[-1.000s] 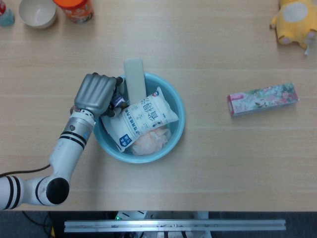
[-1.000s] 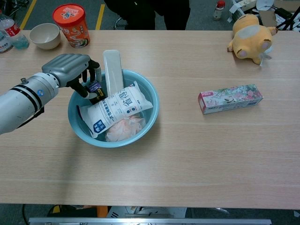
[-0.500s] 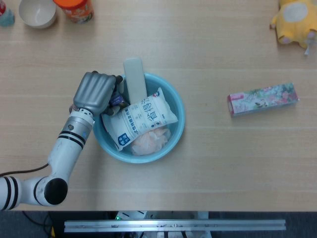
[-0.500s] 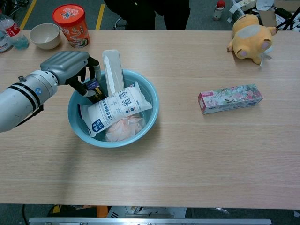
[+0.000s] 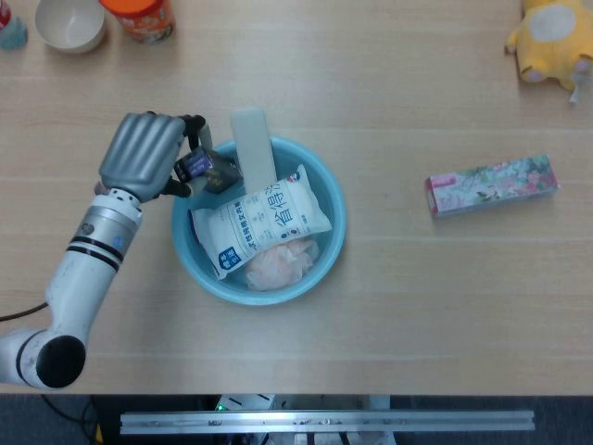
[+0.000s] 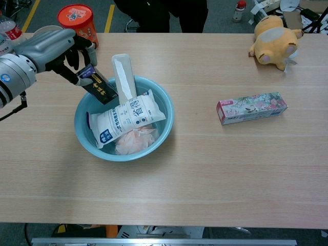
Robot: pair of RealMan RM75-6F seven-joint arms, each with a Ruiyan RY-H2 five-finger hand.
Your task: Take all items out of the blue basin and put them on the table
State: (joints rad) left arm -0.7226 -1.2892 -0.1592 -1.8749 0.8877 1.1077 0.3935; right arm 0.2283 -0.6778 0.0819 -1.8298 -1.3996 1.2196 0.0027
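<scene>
**Dark box lifted clear of the basin**

Tabletop (image 6: 205, 169) carries the blue basin (image 6: 163, 128), holding a white pouch (image 6: 123, 120), pink bag (image 6: 134, 139) and leaning pale case (image 6: 123, 77). Left hand (image 6: 51, 46) pinches the dark box (image 6: 97, 84) above the rim, tilted for clearance.
</scene>
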